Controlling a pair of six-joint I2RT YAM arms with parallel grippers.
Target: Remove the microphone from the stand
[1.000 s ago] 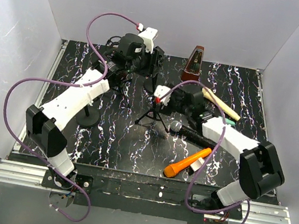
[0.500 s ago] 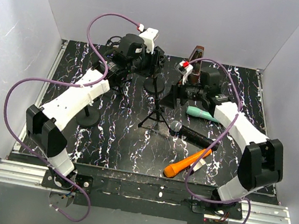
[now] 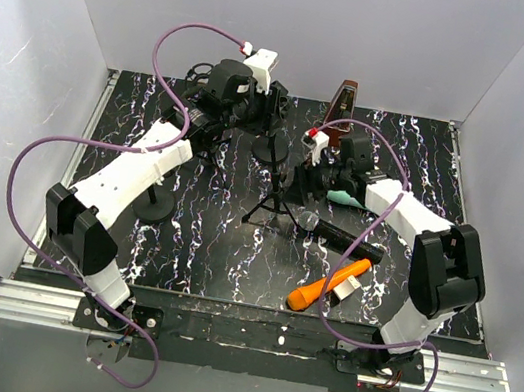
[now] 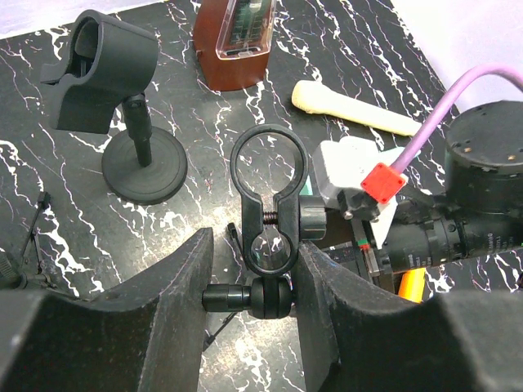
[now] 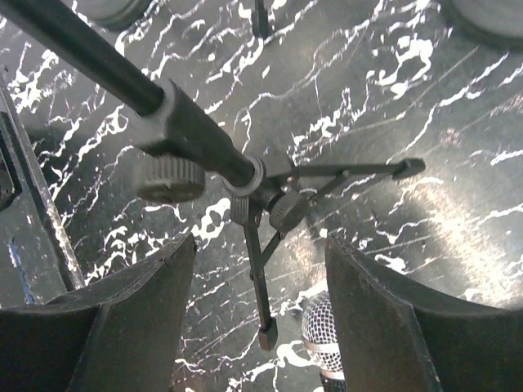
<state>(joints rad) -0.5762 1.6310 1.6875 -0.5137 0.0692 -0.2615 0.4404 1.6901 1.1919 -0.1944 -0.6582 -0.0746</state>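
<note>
Black microphone with silver mesh head (image 5: 320,335), cut off at the bottom edge of the right wrist view; black tripod stand (image 5: 196,135), its pole running out top left. Brown wooden metronome (image 4: 245,41), cropped by the left wrist view's top edge.

No word, brand or number can be read in any view, faint pale print on the black motor housing (image 4: 489,242) at the right of the left wrist view too small to make out, metronome (image 4: 243,39) scale blurred.
</note>
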